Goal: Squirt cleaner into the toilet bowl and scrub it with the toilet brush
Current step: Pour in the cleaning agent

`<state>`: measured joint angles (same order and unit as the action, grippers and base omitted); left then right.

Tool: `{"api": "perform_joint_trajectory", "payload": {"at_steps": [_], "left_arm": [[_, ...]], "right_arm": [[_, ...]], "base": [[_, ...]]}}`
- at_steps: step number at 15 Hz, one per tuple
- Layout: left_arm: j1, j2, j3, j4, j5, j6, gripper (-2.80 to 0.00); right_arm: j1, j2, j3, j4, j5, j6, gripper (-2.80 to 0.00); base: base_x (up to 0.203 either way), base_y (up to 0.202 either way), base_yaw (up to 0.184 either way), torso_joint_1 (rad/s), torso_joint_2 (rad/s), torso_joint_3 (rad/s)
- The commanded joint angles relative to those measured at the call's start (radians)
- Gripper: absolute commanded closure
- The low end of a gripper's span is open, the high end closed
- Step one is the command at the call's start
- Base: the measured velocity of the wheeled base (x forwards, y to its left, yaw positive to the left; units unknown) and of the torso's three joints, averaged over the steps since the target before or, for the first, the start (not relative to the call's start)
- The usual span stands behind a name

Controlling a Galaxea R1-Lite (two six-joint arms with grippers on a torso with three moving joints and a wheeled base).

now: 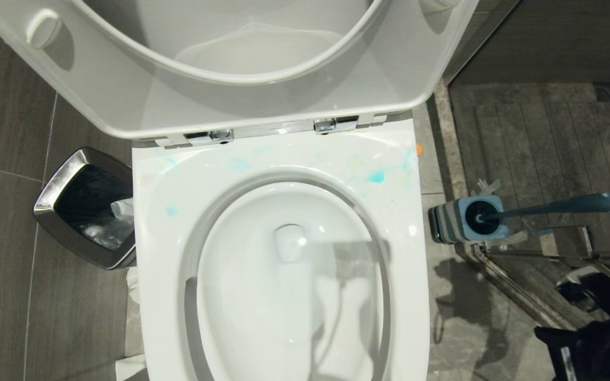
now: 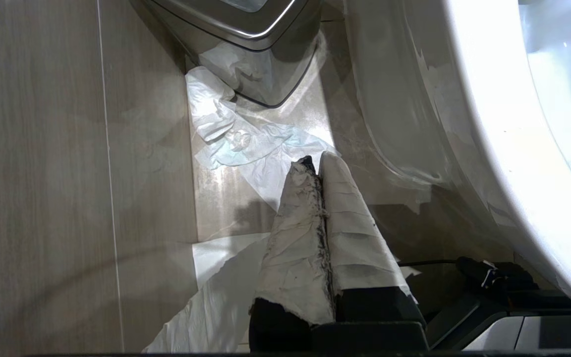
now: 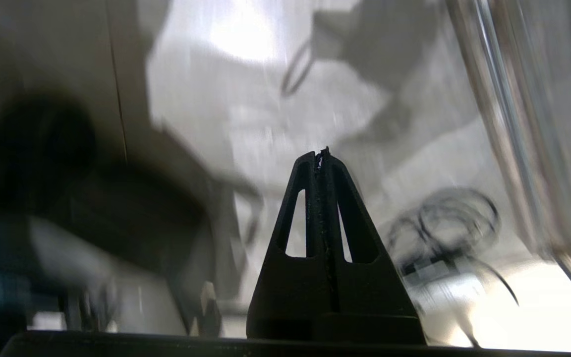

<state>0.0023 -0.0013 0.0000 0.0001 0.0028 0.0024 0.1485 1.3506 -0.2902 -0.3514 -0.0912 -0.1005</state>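
Observation:
The white toilet bowl [image 1: 159, 264] fills the middle of the head view, its lid [image 1: 125, 100] raised. Pale blue smears of cleaner [image 1: 375, 176] lie on the back of the rim. The toilet brush [image 1: 559, 205] stands in its grey-and-blue striped holder [image 1: 450, 219] on the floor to the right of the bowl, with the handle leaning right. My right arm [image 1: 596, 328] shows dark at the lower right corner, below the brush. My right gripper [image 3: 321, 154] is shut and empty over the floor. My left gripper [image 2: 314, 161], its fingers wrapped in paper, is shut and hangs low beside the bowl's outer wall [image 2: 488, 124].
A steel-rimmed black bin [image 1: 59, 190] stands left of the bowl, with crumpled tissue [image 2: 236, 139] on the floor by it. A glass shower door with a metal rail [image 1: 548, 254] runs just below the brush holder. Loose cables [image 3: 444, 223] lie on the floor near the right gripper.

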Motion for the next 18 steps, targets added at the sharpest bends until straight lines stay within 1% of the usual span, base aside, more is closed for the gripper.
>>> {"api": "perform_joint_trajectory", "payload": {"at_steps": [1,2,3,5,7,8,12,13,14,16,18], "left_arm": [[0.0,0.001,0.0,0.0,0.0,0.001,0.0],[0.001,0.001,0.0,0.0,0.0,0.001,0.0],[0.001,0.001,0.0,0.0,0.0,0.001,0.0],[0.001,0.001,0.0,0.0,0.0,0.001,0.0],[-0.001,0.001,0.0,0.0,0.0,0.001,0.0],[0.001,0.001,0.0,0.0,0.0,0.001,0.0],[0.0,0.001,0.0,0.0,0.0,0.001,0.0],[-0.001,0.001,0.0,0.0,0.0,0.001,0.0],[0.0,0.001,0.0,0.0,0.0,0.001,0.0],[0.0,0.001,0.0,0.0,0.0,0.001,0.0],[-0.001,0.001,0.0,0.0,0.0,0.001,0.0]], "right_arm": [[0.031,0.281,-0.016,-0.303,-0.01,0.052,0.0],[0.043,0.332,-0.028,-0.447,-0.01,0.088,0.0],[0.054,0.371,-0.038,-0.555,-0.004,0.109,0.0],[0.096,0.444,-0.031,-0.704,0.016,0.126,0.0],[0.139,0.506,-0.002,-0.834,0.021,0.123,0.0],[0.149,0.531,-0.004,-0.872,0.022,0.11,-2.8],[0.168,0.647,-0.023,-0.985,0.015,0.068,-2.8],[0.167,0.659,-0.03,-0.994,0.014,0.049,-2.8],[0.162,0.674,-0.047,-0.999,0.014,0.047,-2.8],[0.151,0.73,-0.114,-1.011,0.016,0.056,-2.8],[0.122,0.8,-0.209,-1.015,0.015,0.064,-2.8]], "base": [[0.0,0.0,0.0,0.0,0.0,0.0],[0.0,0.0,0.0,0.0,0.0,0.0],[0.0,0.0,0.0,0.0,0.0,0.0],[0.0,0.0,0.0,0.0,0.0,0.0],[0.0,0.0,0.0,0.0,0.0,0.0],[0.0,0.0,0.0,0.0,0.0,0.0],[0.0,0.0,0.0,0.0,0.0,0.0],[0.0,0.0,0.0,0.0,0.0,0.0],[0.0,0.0,0.0,0.0,0.0,0.0],[0.0,0.0,0.0,0.0,0.0,0.0],[0.0,0.0,0.0,0.0,0.0,0.0]]}}
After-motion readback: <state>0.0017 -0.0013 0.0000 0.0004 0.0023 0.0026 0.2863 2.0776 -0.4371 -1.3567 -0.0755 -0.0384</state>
